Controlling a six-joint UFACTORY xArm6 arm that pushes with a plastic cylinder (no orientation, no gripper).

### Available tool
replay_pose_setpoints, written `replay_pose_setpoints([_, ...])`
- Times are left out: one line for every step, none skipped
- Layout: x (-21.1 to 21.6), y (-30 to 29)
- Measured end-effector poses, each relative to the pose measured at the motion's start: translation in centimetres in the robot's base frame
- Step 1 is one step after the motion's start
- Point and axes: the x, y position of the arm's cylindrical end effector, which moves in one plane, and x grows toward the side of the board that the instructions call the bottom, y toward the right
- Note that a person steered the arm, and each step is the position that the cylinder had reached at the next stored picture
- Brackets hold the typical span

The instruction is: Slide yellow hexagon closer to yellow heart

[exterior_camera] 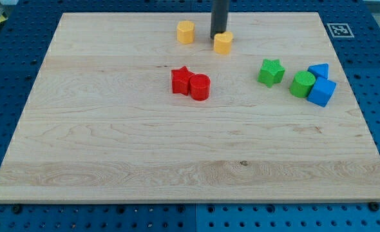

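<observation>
Rod upright over the table's [113,142] top edge.
My tip [218,35] touches yellow heart [223,43]; yellow hexagon [185,31] sits left; no fingers.

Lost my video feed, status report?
My tip at top, touching one yellow block. Other yellow block sits left, apart. Nothing between them.

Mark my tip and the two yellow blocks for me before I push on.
my tip [218,35]: camera view, the rod's lower end, just above the right yellow block.
yellow hexagon [185,31]: camera view, its top face.
yellow heart [223,43]: camera view, its top face.
</observation>
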Motion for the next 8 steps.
replay_pose_setpoints([3.5,1.1])
replay_pose_setpoints([5.8,1.4])
replay_pose_setpoints([5.8,0.2])
replay_pose_setpoints([5.8,-4.3])
replay_pose_setpoints([4.2,-9.6])
replay_pose_setpoints([-1.7,-10.9])
replay_pose_setpoints([-2.7,-10.9])
replay_pose_setpoints([-3.0,-12.6])
